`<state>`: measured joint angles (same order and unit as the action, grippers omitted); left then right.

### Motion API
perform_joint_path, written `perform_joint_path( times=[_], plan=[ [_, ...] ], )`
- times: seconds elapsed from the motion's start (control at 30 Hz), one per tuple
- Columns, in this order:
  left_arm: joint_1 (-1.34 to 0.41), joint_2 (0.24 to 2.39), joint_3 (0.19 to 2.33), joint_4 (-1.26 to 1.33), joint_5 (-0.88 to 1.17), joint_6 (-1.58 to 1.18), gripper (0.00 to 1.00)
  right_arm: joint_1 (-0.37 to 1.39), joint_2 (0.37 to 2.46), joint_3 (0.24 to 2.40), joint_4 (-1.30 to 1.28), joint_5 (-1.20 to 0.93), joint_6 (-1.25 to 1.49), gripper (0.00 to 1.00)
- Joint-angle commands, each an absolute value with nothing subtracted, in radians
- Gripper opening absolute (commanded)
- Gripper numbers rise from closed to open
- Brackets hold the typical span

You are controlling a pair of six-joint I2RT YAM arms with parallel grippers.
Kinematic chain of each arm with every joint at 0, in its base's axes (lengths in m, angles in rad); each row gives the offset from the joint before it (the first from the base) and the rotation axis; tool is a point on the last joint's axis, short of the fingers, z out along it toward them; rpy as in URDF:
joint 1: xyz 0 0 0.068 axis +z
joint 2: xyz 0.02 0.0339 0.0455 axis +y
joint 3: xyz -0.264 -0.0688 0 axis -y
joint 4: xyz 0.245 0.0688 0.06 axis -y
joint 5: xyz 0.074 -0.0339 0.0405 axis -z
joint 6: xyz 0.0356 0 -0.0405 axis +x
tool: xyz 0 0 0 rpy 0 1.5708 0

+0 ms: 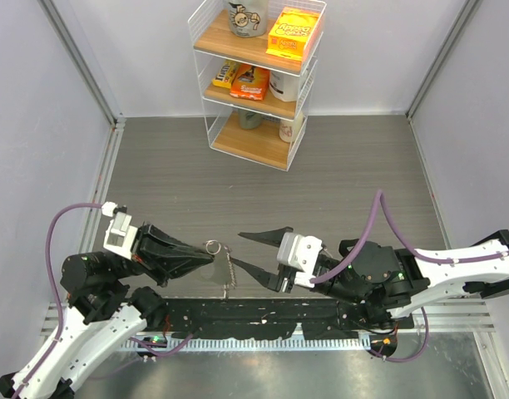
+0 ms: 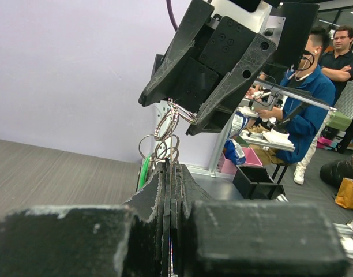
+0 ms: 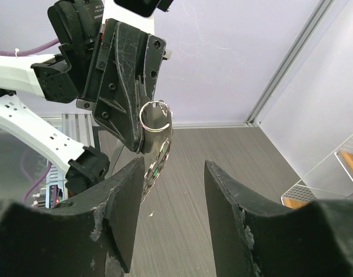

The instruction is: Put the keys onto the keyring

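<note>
Left gripper (image 1: 202, 259) was found clamped on the keyring (image 1: 227, 266), whose chain hung down toward the table (image 1: 363, 174) | right gripper (image 1: 254, 253) was held apart, near the ring, with nothing clasped | keys could not be made out | wire shelf (image 1: 246, 143) with orange box (image 1: 294, 33) was set well apart | ring was partly hidden by left fingers (image 3: 127, 86).

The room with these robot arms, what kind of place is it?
Probably a robot lab: a walled test table, a wire shelf of snack boxes and mugs, and people at desks behind.
</note>
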<state>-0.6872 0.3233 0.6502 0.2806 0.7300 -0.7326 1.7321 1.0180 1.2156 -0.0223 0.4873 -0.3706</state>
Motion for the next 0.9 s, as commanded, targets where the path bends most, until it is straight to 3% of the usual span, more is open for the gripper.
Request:
perform_joint_path(
  times=[0.0,0.2,0.4,0.7,0.87],
  plan=[
    [-0.69,0.33,0.653,0.347,0.726,-0.741,0.0,1.738,1.034,1.262,0.034,0.468,-0.364,0.52],
    [-0.69,0.328,0.657,0.347,0.729,-0.738,0.0,1.738,1.049,1.276,0.034,0.462,-0.365,0.49],
    [-0.69,0.322,0.655,0.344,0.73,-0.738,0.0,1.738,1.046,1.276,0.038,0.459,-0.364,0.31],
    [-0.69,0.324,0.66,0.344,0.732,-0.738,0.0,1.74,1.054,1.284,0.025,0.448,-0.367,0.2],
    [-0.69,0.321,0.663,0.344,0.735,-0.738,0.0,1.738,1.065,1.302,0.006,0.442,-0.37,0.05]
  ],
)
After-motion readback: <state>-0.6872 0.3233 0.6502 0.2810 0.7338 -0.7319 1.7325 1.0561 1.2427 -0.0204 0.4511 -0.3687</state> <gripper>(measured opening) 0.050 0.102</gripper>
